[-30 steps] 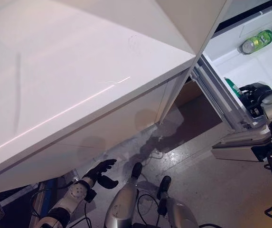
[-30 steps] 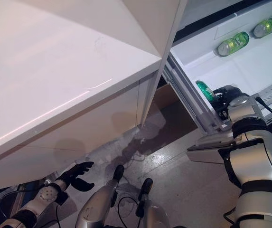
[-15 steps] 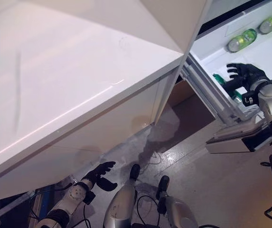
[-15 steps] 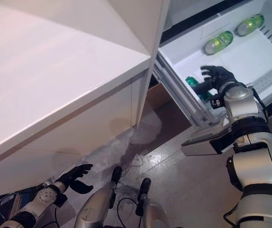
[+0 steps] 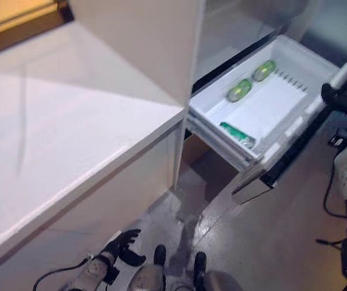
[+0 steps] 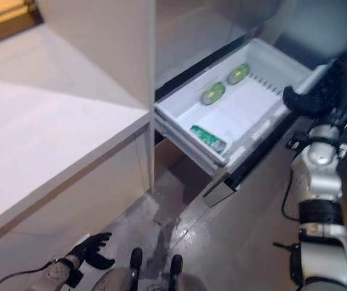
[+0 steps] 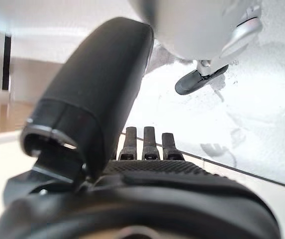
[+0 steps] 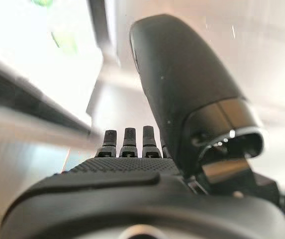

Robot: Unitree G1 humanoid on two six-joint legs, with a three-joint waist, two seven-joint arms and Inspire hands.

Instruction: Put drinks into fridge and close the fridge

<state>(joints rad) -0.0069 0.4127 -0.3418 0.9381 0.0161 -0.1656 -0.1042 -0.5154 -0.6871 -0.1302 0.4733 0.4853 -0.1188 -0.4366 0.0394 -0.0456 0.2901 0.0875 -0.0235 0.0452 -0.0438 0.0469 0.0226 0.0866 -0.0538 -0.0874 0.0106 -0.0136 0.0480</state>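
The white fridge drawer (image 5: 282, 136) stands pulled out. Two green cans (image 5: 240, 91) (image 5: 264, 70) lie at its back. A third green drink (image 5: 237, 133) lies near its front wall. My right hand (image 6: 315, 97) is at the drawer's front right corner, outside the drawer. Its fingers (image 8: 127, 142) are straight and hold nothing. My left hand (image 5: 122, 247) hangs low by the floor, open and empty, fingers (image 7: 147, 144) straight.
A white counter (image 5: 70, 151) fills the left side. A tall white panel (image 5: 143, 42) stands beside the fridge opening. A grey part (image 5: 252, 185) sticks out under the open drawer. Grey floor (image 5: 270, 230) lies in front.
The camera has shifted. My right hand has come out of the drawer, leaving the green drink inside, and moved to the drawer's front right corner. The left hand stays low.
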